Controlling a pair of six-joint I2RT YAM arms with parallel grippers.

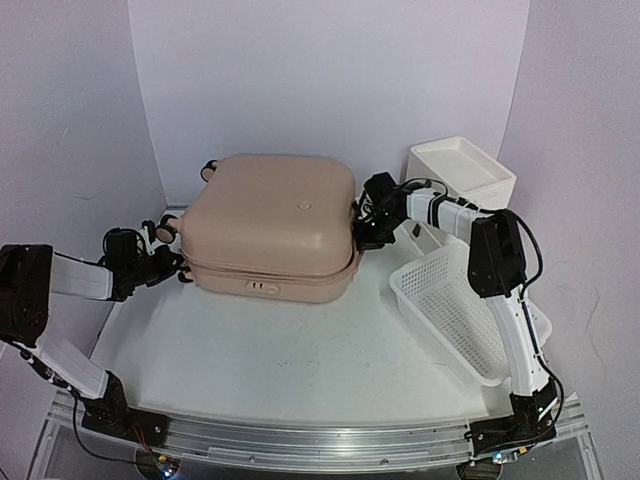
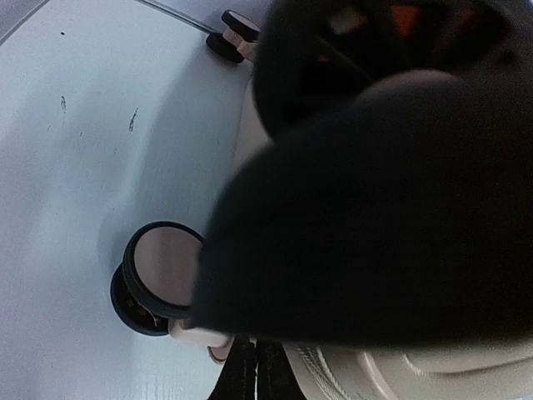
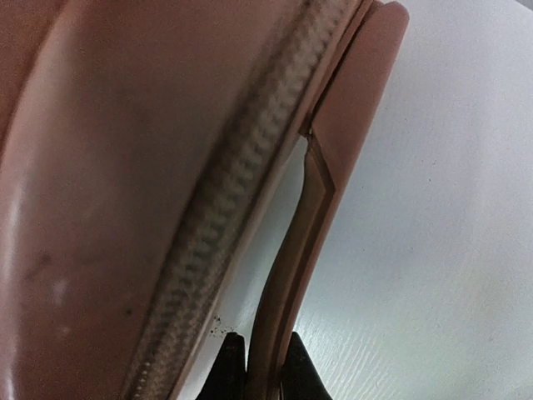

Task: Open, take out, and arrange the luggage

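Observation:
The luggage [image 1: 275, 215] is a pale-pink hard-shell suitcase lying flat and closed at the middle of the table. My left gripper [image 1: 172, 266] is at its left end beside a caster wheel [image 1: 160, 231]. In the left wrist view its fingertips [image 2: 240, 377] lie pressed together next to that wheel [image 2: 162, 267], against the suitcase's edge [image 2: 416, 375]; a dark blurred part hides much of the view. My right gripper [image 1: 362, 236] is at the suitcase's right side. In the right wrist view it [image 3: 262, 367] is shut on the pink side handle [image 3: 291, 250], next to the zipper [image 3: 216, 217].
A white perforated basket [image 1: 455, 310] lies tilted right of the suitcase, under my right arm. A white drawer unit [image 1: 460, 170] stands at the back right. The white table [image 1: 280, 350] extends in front of the suitcase. Walls close in at the back and on both sides.

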